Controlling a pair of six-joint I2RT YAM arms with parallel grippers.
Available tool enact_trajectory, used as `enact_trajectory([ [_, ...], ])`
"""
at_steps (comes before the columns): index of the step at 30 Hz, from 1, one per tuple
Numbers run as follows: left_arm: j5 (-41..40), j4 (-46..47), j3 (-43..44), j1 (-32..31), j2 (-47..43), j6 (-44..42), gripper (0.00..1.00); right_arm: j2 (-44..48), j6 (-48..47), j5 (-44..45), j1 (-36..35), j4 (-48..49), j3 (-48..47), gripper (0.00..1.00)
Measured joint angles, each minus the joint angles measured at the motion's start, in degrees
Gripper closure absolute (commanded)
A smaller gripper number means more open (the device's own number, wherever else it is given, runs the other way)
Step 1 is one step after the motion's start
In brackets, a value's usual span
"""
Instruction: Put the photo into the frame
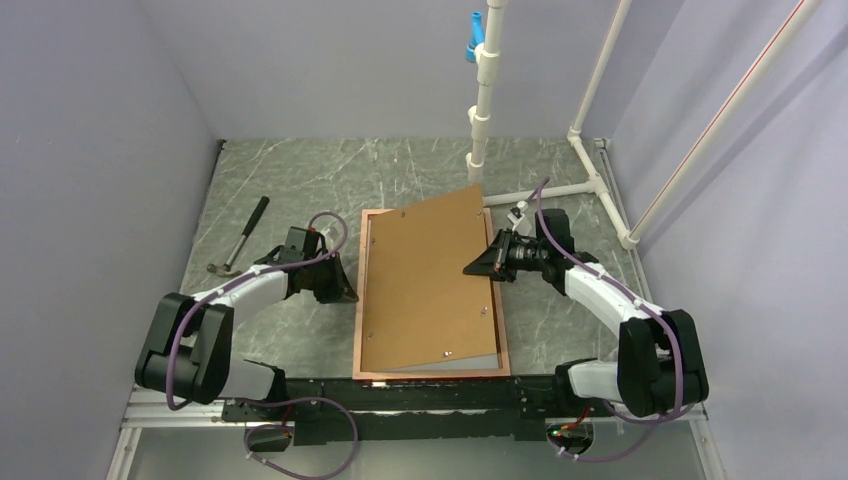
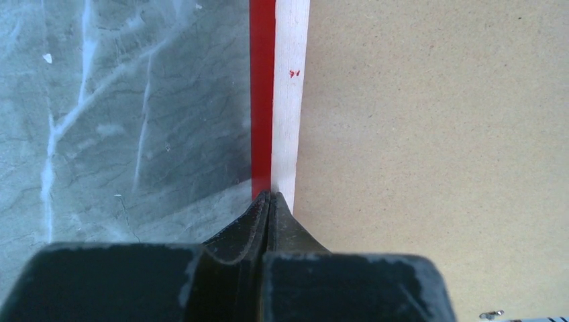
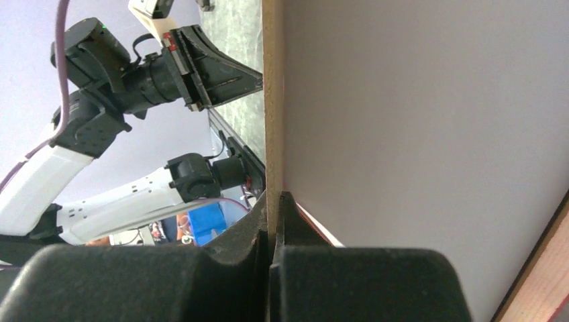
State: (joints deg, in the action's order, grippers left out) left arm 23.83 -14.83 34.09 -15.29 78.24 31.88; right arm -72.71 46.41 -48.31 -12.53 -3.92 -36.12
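The photo (image 1: 460, 364), seemingly the pale sheet inside the frame (image 1: 360, 300) ahead of the left gripper's (image 2: 268, 198) closed tips, could crease or shift if the right gripper (image 3: 274, 201), pinching the tilted backing board (image 1: 430, 280), lowers it skewed across the rim.

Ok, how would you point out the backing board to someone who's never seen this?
On the grey marbled table, between the two arms, lies a copper-edged frame. The backing board is the sheet skewed on top of it, far corner past the frame's rim. It alone is plain brown all over.
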Motion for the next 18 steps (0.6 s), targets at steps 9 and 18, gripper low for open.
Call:
enact_trajectory([
  [9,0.3,-0.1,0.4,0.0,0.6,-0.4,0.98,-4.8,-5.4,-0.9,0.4,-3.9,-3.4,1.00],
  [18,0.4,-0.3,0.7,0.0,0.8,-0.8,0.98,-5.7,-6.5,-0.8,0.7,-4.7,-3.5,0.87],
])
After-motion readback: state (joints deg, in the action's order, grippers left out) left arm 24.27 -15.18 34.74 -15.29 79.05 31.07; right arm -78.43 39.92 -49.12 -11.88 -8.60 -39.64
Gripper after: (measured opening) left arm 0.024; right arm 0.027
